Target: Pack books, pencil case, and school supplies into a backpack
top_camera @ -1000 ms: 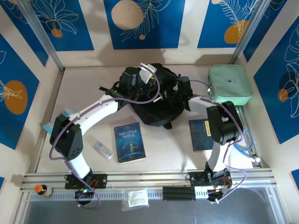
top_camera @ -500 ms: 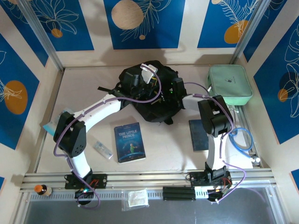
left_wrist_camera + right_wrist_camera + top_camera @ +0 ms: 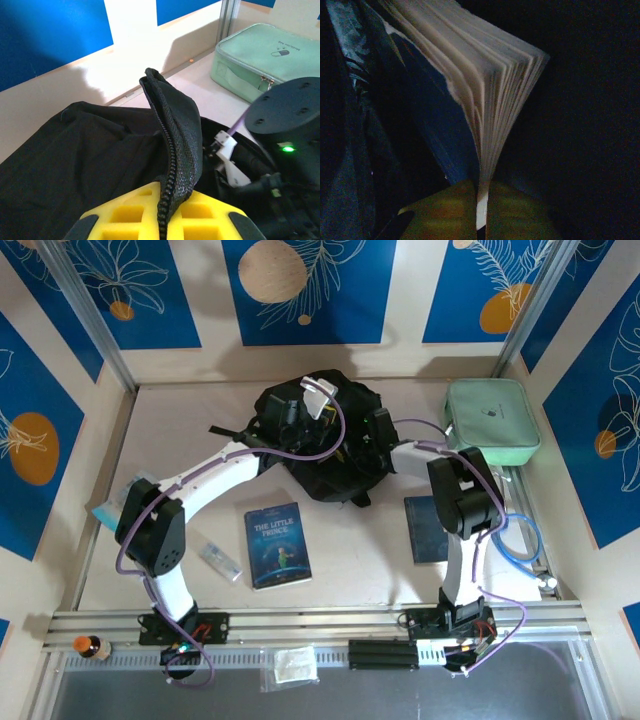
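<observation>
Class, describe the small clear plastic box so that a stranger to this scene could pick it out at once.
On the pale table, look near the front edge beside the left arm. Just left of the Little Prince book lies the clear plastic box. Unlike that dark-blue book, it is see-through, narrow and much smaller.

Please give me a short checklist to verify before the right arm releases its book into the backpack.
1. Left gripper shut on backpack zip edge, lifted: ok.
2. Right gripper shut on held book: ok.
3. Held book fully inside backpack: cannot tell, surroundings dark.
4. Held book's pages closed: not ok, fanned open.
5. The Little Prince, other book, clear box packed: not ok, on table.
</observation>
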Robot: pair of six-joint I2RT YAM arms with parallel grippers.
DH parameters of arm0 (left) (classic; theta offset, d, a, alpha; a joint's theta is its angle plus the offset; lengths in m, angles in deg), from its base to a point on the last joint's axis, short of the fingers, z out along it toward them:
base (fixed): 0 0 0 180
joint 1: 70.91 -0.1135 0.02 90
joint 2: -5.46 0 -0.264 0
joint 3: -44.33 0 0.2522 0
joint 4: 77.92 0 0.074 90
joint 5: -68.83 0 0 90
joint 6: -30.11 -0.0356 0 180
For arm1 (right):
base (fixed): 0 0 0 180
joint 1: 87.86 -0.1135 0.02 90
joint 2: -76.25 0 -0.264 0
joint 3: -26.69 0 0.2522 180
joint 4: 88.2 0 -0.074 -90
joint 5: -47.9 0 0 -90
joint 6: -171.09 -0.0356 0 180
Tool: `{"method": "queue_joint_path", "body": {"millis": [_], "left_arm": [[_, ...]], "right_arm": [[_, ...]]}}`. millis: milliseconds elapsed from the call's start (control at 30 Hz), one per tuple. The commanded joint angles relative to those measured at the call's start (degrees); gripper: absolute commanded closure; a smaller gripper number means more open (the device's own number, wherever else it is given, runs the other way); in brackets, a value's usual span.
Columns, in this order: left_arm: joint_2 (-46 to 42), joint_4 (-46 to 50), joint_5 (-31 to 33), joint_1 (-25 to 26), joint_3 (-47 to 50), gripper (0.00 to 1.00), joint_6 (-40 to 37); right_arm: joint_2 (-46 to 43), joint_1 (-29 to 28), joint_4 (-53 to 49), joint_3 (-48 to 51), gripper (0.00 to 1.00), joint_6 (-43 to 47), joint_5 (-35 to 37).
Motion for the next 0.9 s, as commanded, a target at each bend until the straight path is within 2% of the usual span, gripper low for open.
{"method": "queue_joint_path", "body": {"millis": [0,167,300,400,467,533,633,733,867], "left_arm": [[0.5,-3.0,0.7,-0.4,-1.3,1.0,0.5],[0.8,-2.3,3.1,-1.1,-0.2,1.0,0.2],[0.8,-2.0,2.9,-2.1,1.3,1.0,1.8],[1.2,-1.1,1.1,-2.3,2.1,1.0,3.2],[1.4,-0.1,-2.3,-2.4,2.4,1.0,3.9],[1.5,1.8,-7.2,-2.4,2.0,0.89,4.3],[0.8,5.8,-13.4,-2.4,1.1,0.64,5.1],[-1.8,10.9,-10.6,-2.4,0.8,0.4,9.0],[-7.8,17.7,-6.4,-2.4,4.1,0.21,13.2]], "right_arm": [[1.9,-0.1,0.1,-3.6,0.88,1.6,-2.6],[-5.9,-0.1,-2.7,1.2,0.67,6.9,-1.7],[-17.1,0.4,-6.3,9.5,0.57,10.7,-1.2],[-26.2,-0.3,-12.8,14.9,0.53,14.2,3.9],[-32.0,-0.3,-17.2,17.7,0.49,15.7,8.1],[-37.4,-0.1,-21.7,19.4,0.44,17.7,12.5],[-43.8,0.2,-27.8,18.9,0.37,21.5,19.2],[-47.0,0.2,-31.5,15.9,0.32,26.4,22.9],[-45.5,-2.7,-37.9,8.7,0.32,31.5,28.7]]}}
